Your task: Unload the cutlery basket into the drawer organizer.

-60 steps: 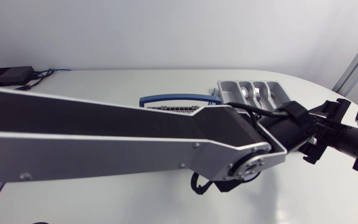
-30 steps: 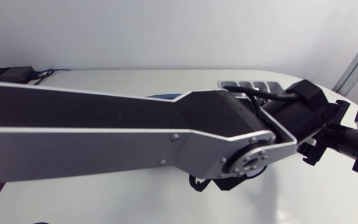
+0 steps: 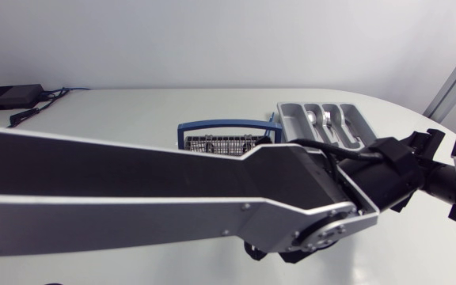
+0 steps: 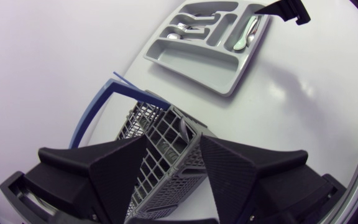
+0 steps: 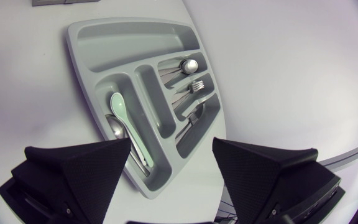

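A: White tabletop (image 3: 133, 111), plain wall behind it. What do we list first?
B: Item one: cutlery basket (image 4: 163, 149), grey mesh, with a blue handle (image 4: 95, 112) arched off one side. We place it near the table's middle, directly under our left gripper (image 4: 173, 142).
A: State of that gripper?
B: Fingers spread wide, one to each side above the mesh. We see no contact with it. Whatever lies inside the basket is too dim for us to name.
A: Item two?
B: Drawer organizer (image 5: 135, 45), grey plastic, several compartments. It lies near the basket but apart from it, toward the table's far right in the head view.
A: Contents?
B: We count a pale green spoon (image 5: 122, 112) in a long compartment, with a metal spoon (image 5: 112, 126) beside it. The short compartments hold a small spoon (image 5: 189, 65) and a fork (image 5: 194, 86). A third short compartment holds something we cannot make out.
A: Right gripper (image 5: 171, 142)?
B: Fingers apart, holding nothing, above the organizer's near edge.
A: Anything further out?
B: Our left arm (image 3: 172, 190) spans the head view from its left edge and covers much of the table. A black box (image 3: 10, 96) with cables sits at the far left corner.
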Controlling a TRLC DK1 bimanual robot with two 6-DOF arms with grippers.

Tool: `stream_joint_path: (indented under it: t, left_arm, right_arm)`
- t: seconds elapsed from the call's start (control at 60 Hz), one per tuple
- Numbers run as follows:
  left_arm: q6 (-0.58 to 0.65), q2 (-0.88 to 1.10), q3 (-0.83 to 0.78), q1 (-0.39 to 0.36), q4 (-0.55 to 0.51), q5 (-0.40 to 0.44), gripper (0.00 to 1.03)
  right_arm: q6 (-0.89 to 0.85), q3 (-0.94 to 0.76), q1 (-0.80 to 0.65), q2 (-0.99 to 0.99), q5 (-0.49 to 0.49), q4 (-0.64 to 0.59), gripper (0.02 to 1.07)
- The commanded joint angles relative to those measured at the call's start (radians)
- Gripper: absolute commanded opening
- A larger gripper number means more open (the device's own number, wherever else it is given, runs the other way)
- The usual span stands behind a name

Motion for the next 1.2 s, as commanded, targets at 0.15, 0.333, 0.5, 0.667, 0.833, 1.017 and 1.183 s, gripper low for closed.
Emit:
stream_joint_path:
  t: [0.15,0.333,0.5,0.667,0.833,1.017,1.183]
  left_arm:
    - [-0.050,0.086,0.083,0.010,-0.062,-0.014,0.69]
    - [-0.075,0.097,0.108,0.036,-0.097,-0.014,0.69]
    - [-0.081,0.101,0.119,0.052,-0.099,-0.013,0.68]
    - [-0.082,0.111,0.132,0.061,-0.100,-0.006,0.60]
    - [-0.090,0.132,0.143,0.059,-0.099,0.000,0.59]
    - [-0.098,0.144,0.151,0.056,-0.100,0.003,0.59]
    - [-0.104,0.150,0.157,0.052,-0.100,0.009,0.55]
  right_arm:
    - [-0.024,-0.030,-0.011,-0.005,-0.011,-0.001,0.97]
    - [-0.033,-0.032,-0.009,-0.002,-0.008,-0.001,0.97]
    - [-0.032,-0.032,-0.005,-0.005,0.000,-0.003,0.97]
    - [-0.032,-0.035,-0.002,-0.012,0.001,-0.004,0.97]
    - [-0.033,-0.038,-0.005,-0.014,0.003,-0.004,0.97]
    - [-0.033,-0.038,-0.005,-0.017,0.005,-0.004,0.97]
    - [-0.033,-0.036,-0.002,-0.014,0.005,-0.004,0.97]
